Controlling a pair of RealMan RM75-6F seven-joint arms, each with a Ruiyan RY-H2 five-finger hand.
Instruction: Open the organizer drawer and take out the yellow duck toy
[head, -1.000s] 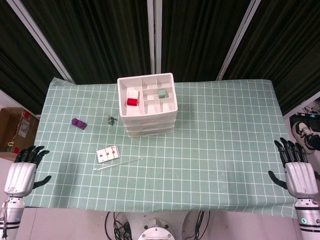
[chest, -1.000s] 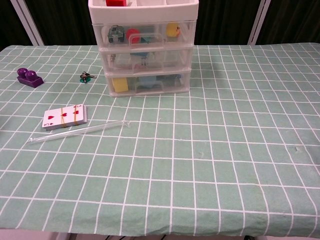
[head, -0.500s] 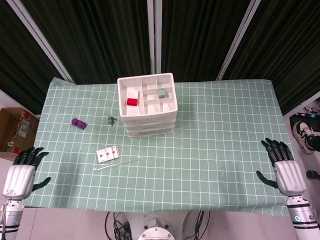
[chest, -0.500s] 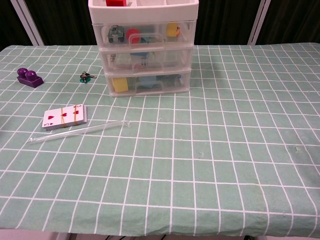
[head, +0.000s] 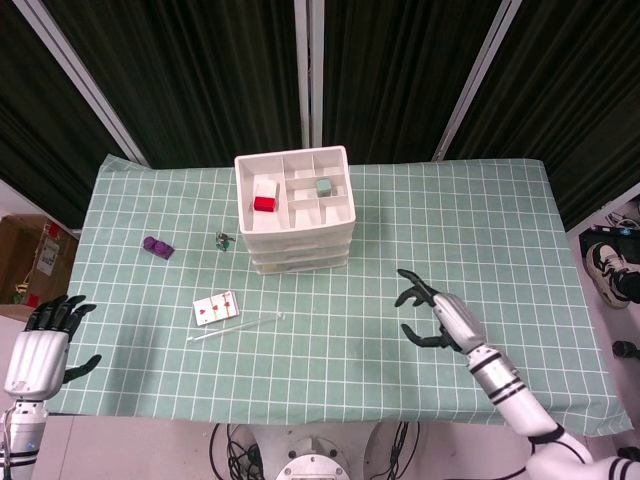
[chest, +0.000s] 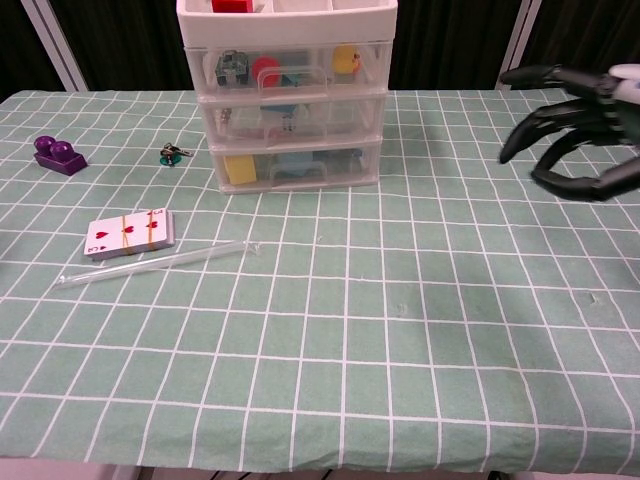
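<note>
At the far left, the left hand (head: 40, 345) waits off the near corner of the tabletop (head: 400, 230), fingers apart and holding nothing, much where it was a second ago. Ahead of it and toward the middle lie a purple brick (chest: 59, 154), a small keyring charm (chest: 173, 153), a banded pack of cards (chest: 130, 233) and a clear stick (chest: 155, 262). Further right stands the white organizer (chest: 288, 100), all its drawers closed; the yellow duck (chest: 346, 59) shows through the clear front of the top drawer (chest: 290, 68), at its right end. The change is on the right: the right hand (head: 438, 316), which was back at the tabletop's near right edge a second ago, has swung inward over the cloth with fingers spread and curved, empty, and now hovers well to the right of the organizer and nearer the robot. I judge this the opening reach toward the top drawer's handle; no drawer has been touched yet.
</note>
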